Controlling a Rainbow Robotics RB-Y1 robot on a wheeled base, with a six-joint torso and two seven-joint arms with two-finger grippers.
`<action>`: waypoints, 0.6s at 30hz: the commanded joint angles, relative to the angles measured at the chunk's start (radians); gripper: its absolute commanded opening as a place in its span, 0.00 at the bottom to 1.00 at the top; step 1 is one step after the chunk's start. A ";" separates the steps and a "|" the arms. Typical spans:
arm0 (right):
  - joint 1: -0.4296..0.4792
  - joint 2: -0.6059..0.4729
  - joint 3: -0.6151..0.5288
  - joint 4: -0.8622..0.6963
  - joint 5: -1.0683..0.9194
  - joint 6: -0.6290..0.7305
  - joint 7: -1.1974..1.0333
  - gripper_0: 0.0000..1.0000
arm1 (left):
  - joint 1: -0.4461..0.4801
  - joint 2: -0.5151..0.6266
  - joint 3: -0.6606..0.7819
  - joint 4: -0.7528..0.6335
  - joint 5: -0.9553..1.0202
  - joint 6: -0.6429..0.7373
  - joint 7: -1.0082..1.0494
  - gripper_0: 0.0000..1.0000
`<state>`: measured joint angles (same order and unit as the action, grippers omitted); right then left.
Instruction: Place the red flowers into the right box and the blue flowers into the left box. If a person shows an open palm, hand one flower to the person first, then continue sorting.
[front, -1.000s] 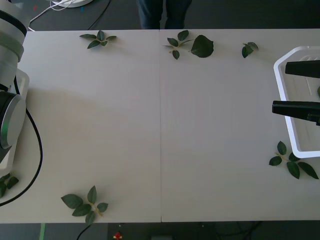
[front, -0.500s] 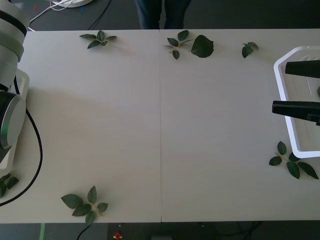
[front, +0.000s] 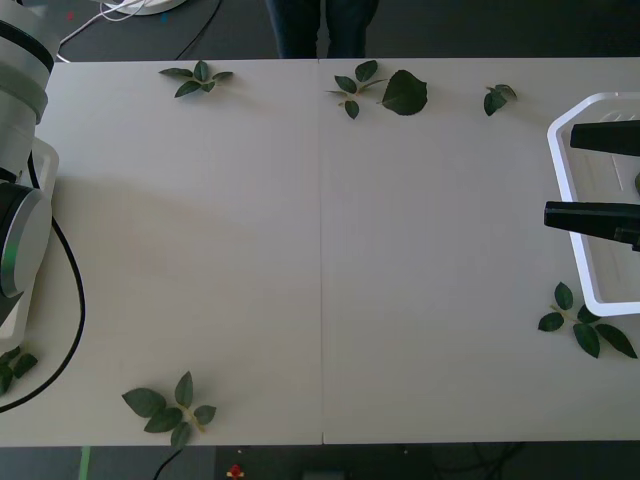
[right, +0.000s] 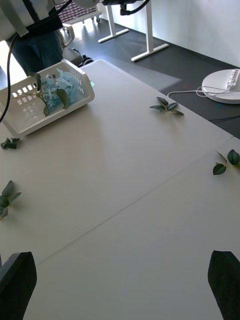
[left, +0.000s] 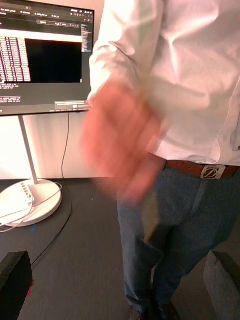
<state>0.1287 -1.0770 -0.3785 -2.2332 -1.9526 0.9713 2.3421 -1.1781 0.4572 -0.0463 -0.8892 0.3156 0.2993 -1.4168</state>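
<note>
The right box (front: 560, 170) lies at the table's right edge, and my right gripper (front: 585, 176) hangs over it, open and holding nothing. The right wrist view looks across the table to the left box (right: 30, 107), which holds blue flowers (right: 57, 87). My left arm (front: 20, 200) is raised at the table's left edge. Its gripper (left: 119, 272) is open and points at a standing person, whose blurred hand (left: 122, 145) is just in front of it. A tan strip (left: 150, 215) hangs below that hand. The red flowers are out of view.
Loose leaf sprigs lie along the far edge (front: 197, 78) (front: 385, 88) (front: 497, 97), at the near left (front: 170, 408) and beside the right box (front: 585, 325). The person's legs (front: 320, 30) stand behind the table's far edge. A monitor on a stand (left: 45, 55) is behind the person.
The person's legs at the far edge have shifted slightly left. Both arms have stayed where they were.
</note>
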 joint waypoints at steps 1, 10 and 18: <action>0.014 -0.040 -0.019 -0.005 -0.011 0.003 0.019 1.00 | -0.071 -0.009 0.022 -0.008 0.005 -0.017 -0.059 1.00; 0.014 -0.040 -0.019 -0.005 -0.011 0.003 0.019 1.00 | -0.052 -0.019 0.013 0.007 0.005 -0.015 -0.062 1.00; 0.014 -0.040 -0.019 -0.005 -0.011 0.003 0.019 1.00 | -0.052 -0.005 0.003 -0.096 0.026 0.115 -0.057 1.00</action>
<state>0.1287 -1.0770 -0.3785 -2.2332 -1.9526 0.9713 2.3421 -1.1781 0.4486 -0.0463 -0.8894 0.3267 0.3388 -1.4169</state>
